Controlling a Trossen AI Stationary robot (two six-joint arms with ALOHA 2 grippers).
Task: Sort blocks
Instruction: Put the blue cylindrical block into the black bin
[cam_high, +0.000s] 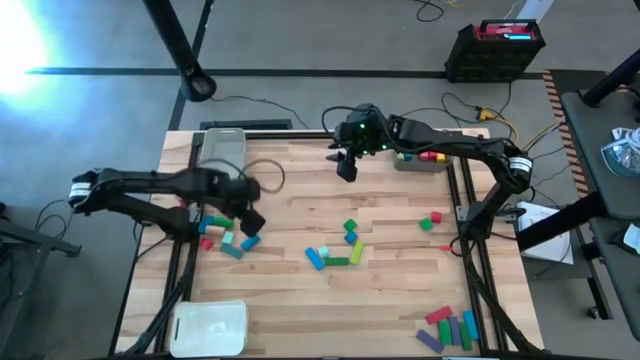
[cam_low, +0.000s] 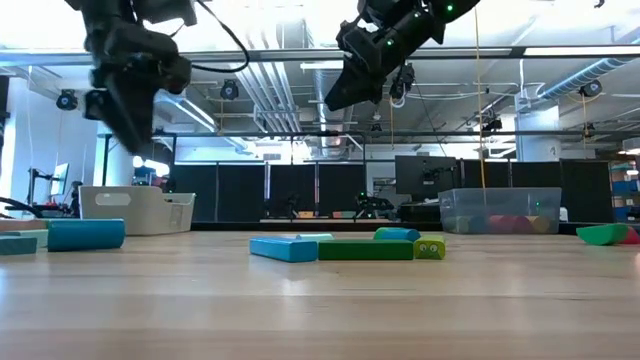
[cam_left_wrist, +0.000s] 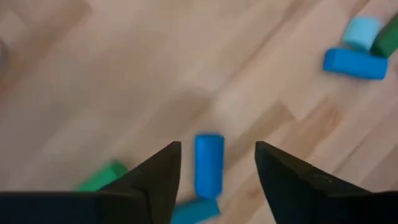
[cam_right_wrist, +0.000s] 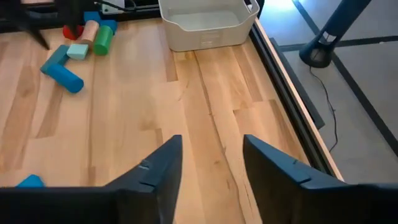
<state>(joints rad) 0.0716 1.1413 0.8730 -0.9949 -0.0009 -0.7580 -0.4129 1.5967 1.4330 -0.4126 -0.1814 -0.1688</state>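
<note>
Blocks lie in loose groups on the wooden table: a left cluster (cam_high: 225, 238), a middle cluster (cam_high: 335, 252), two at the right (cam_high: 430, 221) and a row at the near right corner (cam_high: 450, 328). My left gripper (cam_high: 252, 222) hovers open above the left cluster. In the left wrist view a blue block (cam_left_wrist: 208, 165) lies flat on the table below the gap between the fingers (cam_left_wrist: 217, 146), with a green block (cam_left_wrist: 102, 177) and a teal block (cam_left_wrist: 193, 210) beside it. My right gripper (cam_high: 347, 166) hangs open and empty (cam_right_wrist: 211, 140) over the far middle of the table.
A grey tray (cam_high: 222, 150) stands at the far left, also seen in the right wrist view (cam_right_wrist: 208, 25). A clear tray (cam_high: 425, 158) holding blocks stands at the far right. A white tray (cam_high: 210, 325) sits at the near left corner. Bare wood lies between the clusters.
</note>
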